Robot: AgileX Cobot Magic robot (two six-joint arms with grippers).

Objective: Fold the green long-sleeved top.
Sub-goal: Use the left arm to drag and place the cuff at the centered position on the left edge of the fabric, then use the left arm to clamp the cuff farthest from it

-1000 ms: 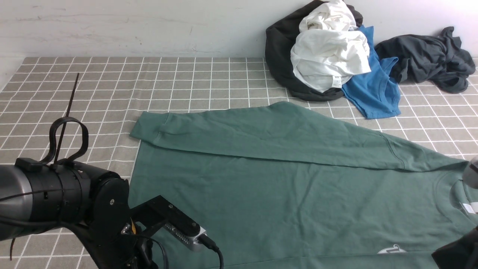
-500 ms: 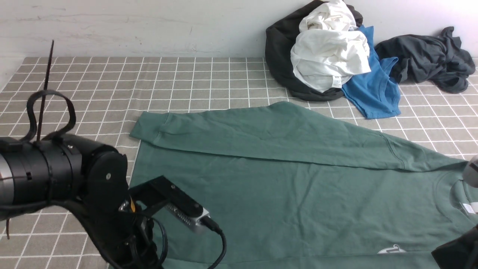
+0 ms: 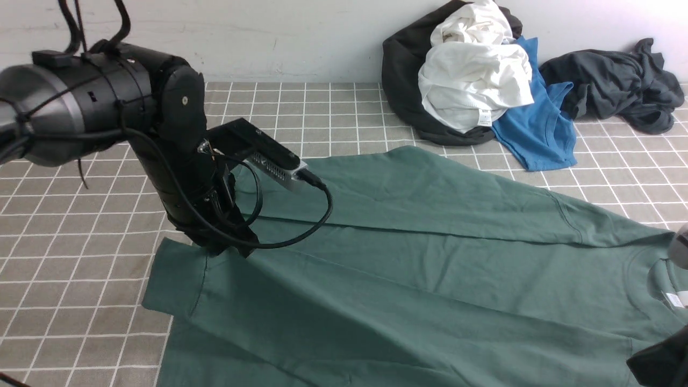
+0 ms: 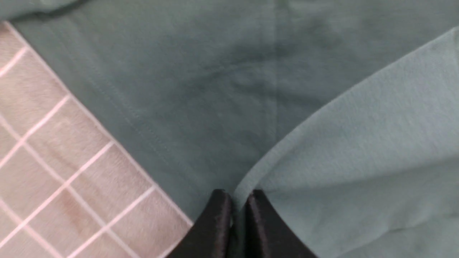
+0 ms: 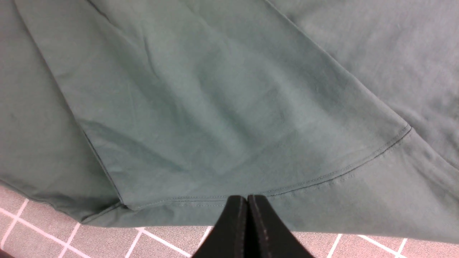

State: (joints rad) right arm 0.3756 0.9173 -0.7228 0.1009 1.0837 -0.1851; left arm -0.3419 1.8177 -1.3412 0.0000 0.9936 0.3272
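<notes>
Nothing legible for us: tag on the white garment, neck label on the green long-sleeved top, both well away from the left claw, too small to read.

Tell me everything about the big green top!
The green top is a soft dark green sweatshirt with long cuffed sleeves, a round collar and a white neck label. It lies on the checked tablecloth, collar toward the robot's right, sleeves folded across its body. The left end effector pinches one edge; the right end effector hovers empty above a stitched seam.
</notes>
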